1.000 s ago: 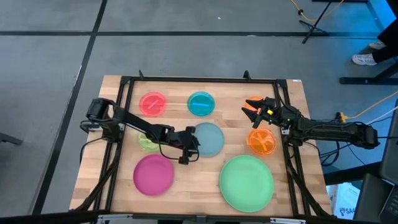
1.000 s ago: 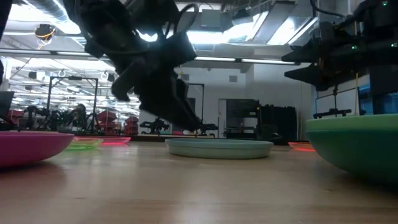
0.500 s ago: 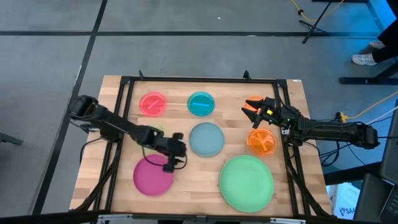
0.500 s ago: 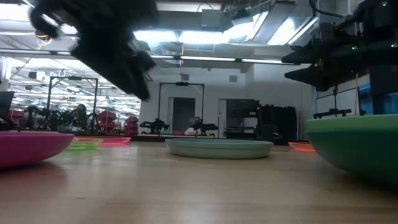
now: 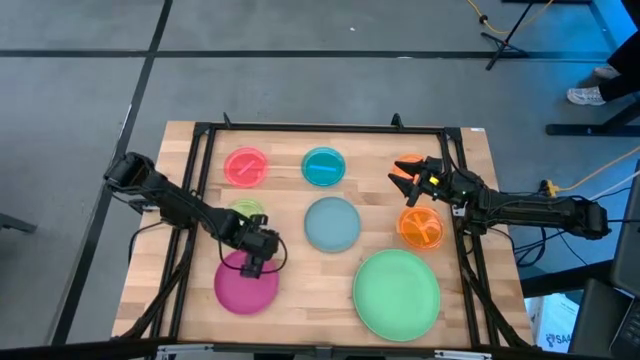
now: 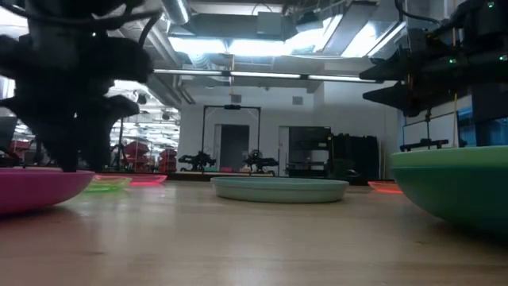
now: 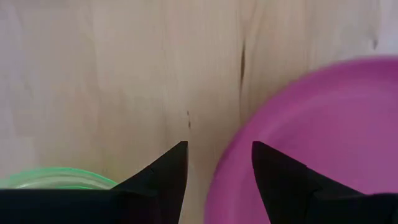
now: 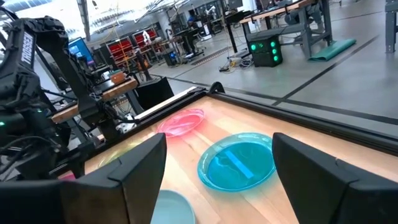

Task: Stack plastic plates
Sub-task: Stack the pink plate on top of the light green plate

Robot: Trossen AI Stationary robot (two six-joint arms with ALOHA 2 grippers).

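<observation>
My left gripper (image 5: 256,264) (image 7: 214,148) (image 6: 70,163) points down, open, at the far rim of the large magenta plate (image 5: 246,287) (image 7: 311,143) (image 6: 36,189). One finger stands over the plate and the other over bare wood. The lime plate (image 5: 245,210) (image 7: 56,179) lies just beyond it. My right gripper (image 5: 405,176) (image 8: 217,142) hovers open over one small orange plate (image 5: 410,167); the second orange plate (image 5: 421,229) lies nearer. The pink (image 5: 245,166), teal (image 5: 323,166), grey-blue (image 5: 332,223) and mint green (image 5: 397,292) plates rest flat on the table. No dark green plate shows.
The wooden table (image 5: 300,290) has a black frame (image 5: 320,128) along its far edge and rails along both sides. Bare wood lies between the magenta and mint green plates. In the right wrist view my left arm (image 8: 37,93) rises beyond the pink plate (image 8: 180,122).
My left gripper has moved from beside the grey-blue plate toward the table's left and slightly near edge, ending over the magenta plate's far rim. It has turned from slanted to pointing straight down. No plate has moved.
</observation>
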